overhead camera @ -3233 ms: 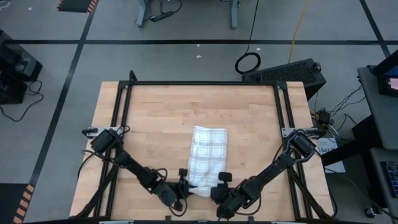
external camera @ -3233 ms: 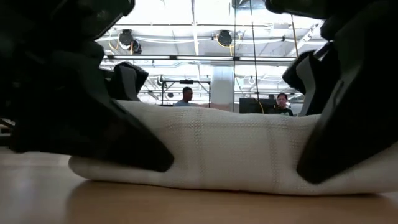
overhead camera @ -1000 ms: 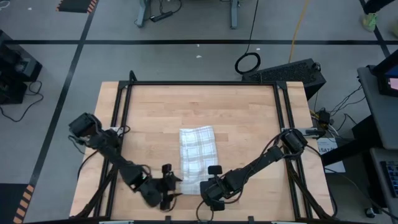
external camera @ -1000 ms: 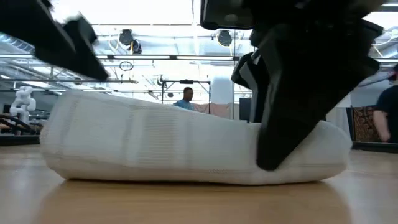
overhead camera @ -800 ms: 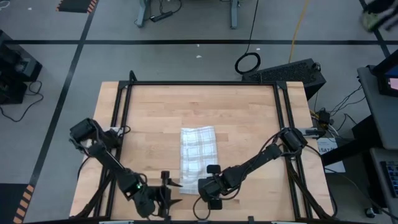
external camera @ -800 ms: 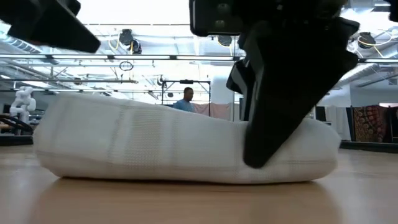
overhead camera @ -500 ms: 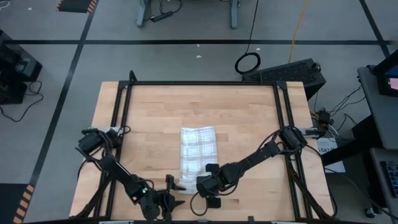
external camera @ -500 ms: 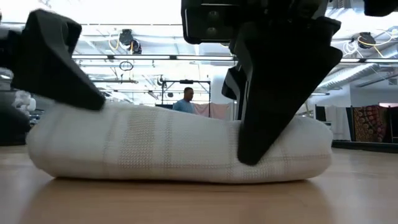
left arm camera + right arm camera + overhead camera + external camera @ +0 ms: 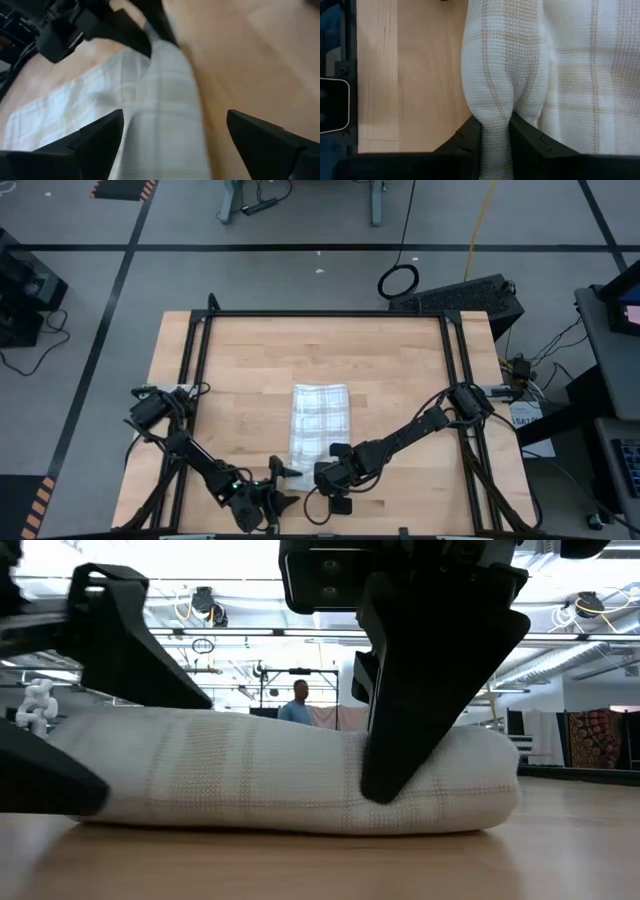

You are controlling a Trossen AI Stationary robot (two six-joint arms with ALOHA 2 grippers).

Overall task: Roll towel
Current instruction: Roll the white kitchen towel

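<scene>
Right, towel (image 9: 318,423) flat on wooden table (image 9: 250,360), near end rolled into soft tube. Right wrist view shows right gripper (image 9: 494,131) pinching waffle-weave fold. Left gripper (image 9: 170,135) spread wide at roll's left end. Low view: rounded roll, person (image 9: 298,705) in room behind.

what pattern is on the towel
White with a tan-grey plaid grid; the towel shows best in the right wrist view.
</scene>
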